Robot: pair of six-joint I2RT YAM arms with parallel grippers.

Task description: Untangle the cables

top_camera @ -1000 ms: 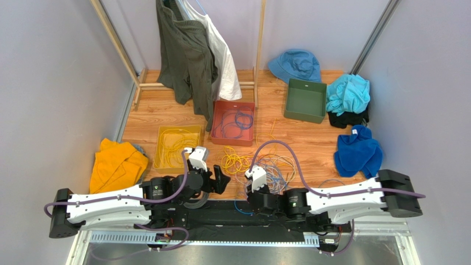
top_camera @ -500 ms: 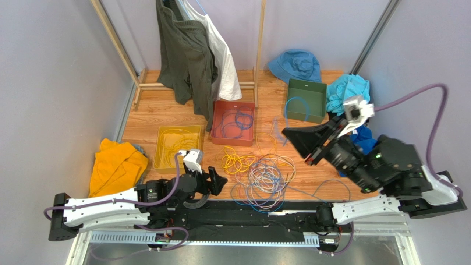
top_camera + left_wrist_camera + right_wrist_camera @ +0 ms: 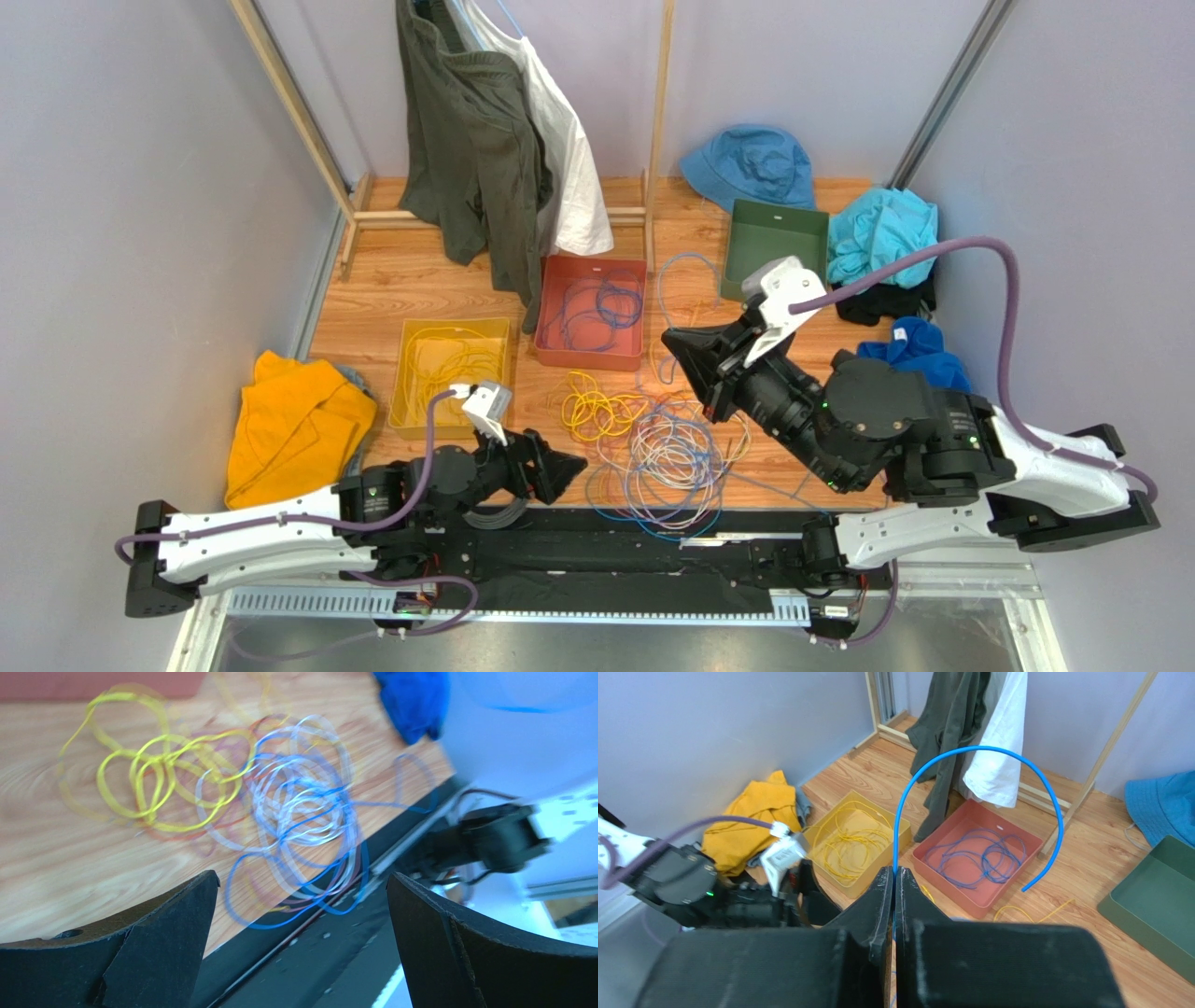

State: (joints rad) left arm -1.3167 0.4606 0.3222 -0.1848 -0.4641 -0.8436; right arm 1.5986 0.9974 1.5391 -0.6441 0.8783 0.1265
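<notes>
One blue cable (image 3: 980,747) is pinched tight in the right jaws, up over the bench (image 3: 421,280) near the red tray (image 3: 589,361). Low by the cable pile (image 3: 673,455), the left jaws gape wide and hold nothing. Next, I think, it should drop into that tray.

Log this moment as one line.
left end effector: open, empty, facing cable pile | right end effector: shut on blue cable, held aloft | cable pile: tangled
</notes>
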